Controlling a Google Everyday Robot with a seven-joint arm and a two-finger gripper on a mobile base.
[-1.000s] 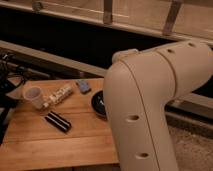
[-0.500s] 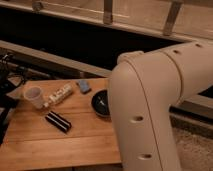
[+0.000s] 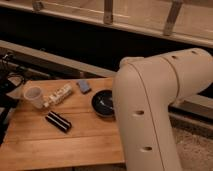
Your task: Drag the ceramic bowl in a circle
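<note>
The ceramic bowl (image 3: 102, 103) is round, shallow and glossy black with pale glints inside. It sits on the wooden table (image 3: 75, 145) near the right edge. Its right side is hidden behind my large white arm (image 3: 160, 110), which fills the right of the camera view. My gripper is not in view; only the arm's thick links show.
A translucent white cup (image 3: 33, 96) stands at the table's left. A pale wrapped bar (image 3: 59, 95) lies beside it. A small blue-grey item (image 3: 83, 86) lies behind the bowl. A black oblong packet (image 3: 58, 121) lies in front. Dark cables (image 3: 7, 82) hang at the left edge.
My arm has shifted a little to the right, showing more of the bowl. The bowl and the other items have stayed in place.
</note>
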